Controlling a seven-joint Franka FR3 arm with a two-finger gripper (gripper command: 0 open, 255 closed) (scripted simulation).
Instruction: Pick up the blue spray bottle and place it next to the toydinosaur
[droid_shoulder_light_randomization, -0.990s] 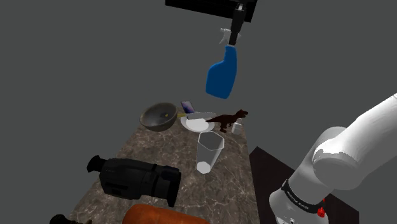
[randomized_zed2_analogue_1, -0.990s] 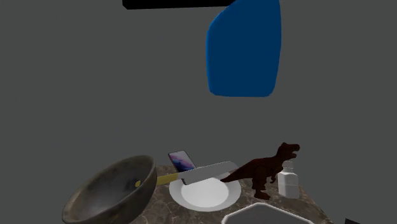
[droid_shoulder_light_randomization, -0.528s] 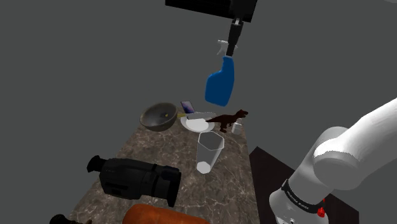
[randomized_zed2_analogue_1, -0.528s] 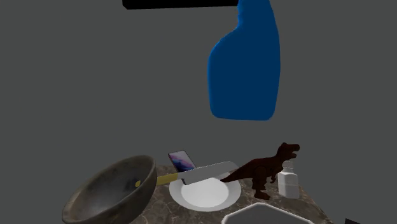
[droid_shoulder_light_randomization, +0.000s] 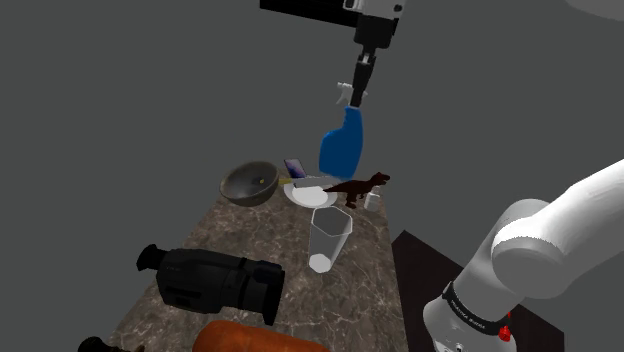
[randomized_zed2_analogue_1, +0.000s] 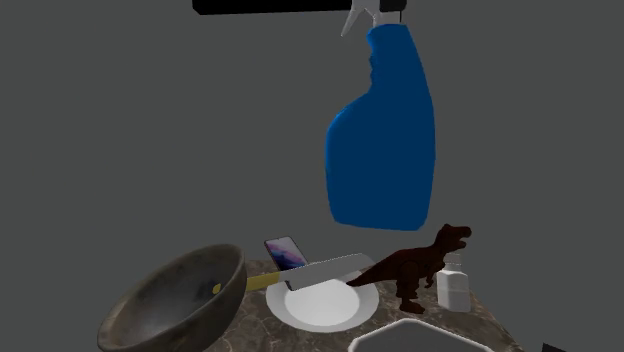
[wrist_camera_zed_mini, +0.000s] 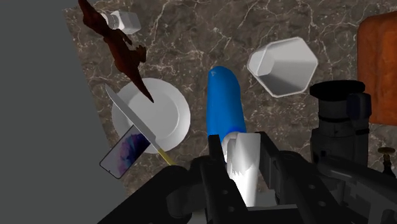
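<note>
- While the blue spray bottle (randomized_zed2_analogue_1: 382, 150) hangs in the air over the far end of the worktop (droid_shoulder_light_randomization: 240, 240), the jaws are clamped on its white trigger head; the wrist view shows the head clasped between them, blue body pointing away.
- Position: bottle base is above the white plate (randomized_zed2_analogue_1: 315, 308) and the toy dinosaur (randomized_zed2_analogue_1: 415, 270), touching neither. Not yet set down.
- Attitude: body hangs tilted, not plumb.
- Risk 1: the hold is high, on the narrow head. The bulky body below may swing or slip on a quick descent.
- Risk 2: a tilted base would land edge-first and likely topple on release.
- Risk 3: crowded landing zone. A knife (randomized_zed2_analogue_1: 322, 268) lies across the plate, a small white bottle (randomized_zed2_analogue_1: 453, 288) stands just beside the dinosaur, and a white cup (droid_shoulder_light_randomization: 328, 238) is near. A base set on the plate rim or knife would rock; too close in, it knocks the dinosaur.
- Risk 4: the dinosaur stands near the worktop's edge; placing on that side risks overhang.
</note>
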